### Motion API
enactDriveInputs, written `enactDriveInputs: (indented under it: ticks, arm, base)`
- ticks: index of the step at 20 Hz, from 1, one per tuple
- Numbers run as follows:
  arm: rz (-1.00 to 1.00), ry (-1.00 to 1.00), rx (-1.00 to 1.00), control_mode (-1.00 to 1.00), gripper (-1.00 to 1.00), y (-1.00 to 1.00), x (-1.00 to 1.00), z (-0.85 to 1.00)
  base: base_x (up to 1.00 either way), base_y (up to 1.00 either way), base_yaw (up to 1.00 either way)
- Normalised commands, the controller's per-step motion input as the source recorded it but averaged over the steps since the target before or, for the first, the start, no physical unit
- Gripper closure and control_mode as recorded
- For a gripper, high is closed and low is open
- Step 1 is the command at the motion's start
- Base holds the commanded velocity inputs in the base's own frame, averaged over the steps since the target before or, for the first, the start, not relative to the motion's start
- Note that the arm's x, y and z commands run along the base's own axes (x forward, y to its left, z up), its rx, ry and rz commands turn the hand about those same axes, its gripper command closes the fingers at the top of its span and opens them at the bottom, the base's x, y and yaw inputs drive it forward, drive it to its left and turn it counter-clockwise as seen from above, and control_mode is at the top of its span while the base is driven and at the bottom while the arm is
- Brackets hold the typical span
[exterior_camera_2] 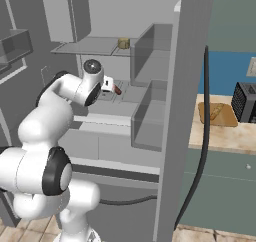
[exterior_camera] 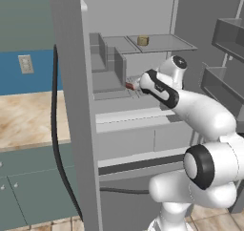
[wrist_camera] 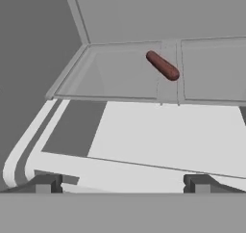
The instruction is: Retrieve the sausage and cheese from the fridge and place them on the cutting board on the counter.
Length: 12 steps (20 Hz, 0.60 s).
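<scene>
Reaching into the fridge (exterior_camera: 71,106), I want to line my gripper (wrist_camera: 122,183) up with the sausage (wrist_camera: 162,65) and go in slowly, so I do not knock it away. My fingers are spread wide with nothing in them. I see a small dark red link lying slanted on a grey shelf (wrist_camera: 120,80), well ahead of me.
</scene>
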Motion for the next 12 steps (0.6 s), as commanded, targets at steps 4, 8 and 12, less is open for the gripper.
enactDriveInputs:
  ticks: [4, 8, 12]
  arm:
    - [0.0, 0.0, 0.0, -1.0, -1.0, 0.01, 0.29, -0.04]
    - [0.0, -0.05, 0.0, -1.0, -1.0, -0.07, 0.12, -0.26]
    - [0.05, -0.07, 0.0, -1.0, -1.0, -0.21, 0.31, -0.1]
  base:
    - [0.0, 0.0, 0.0]
    - [0.0, 0.0, 0.0]
    - [0.0, 0.0, 0.0]
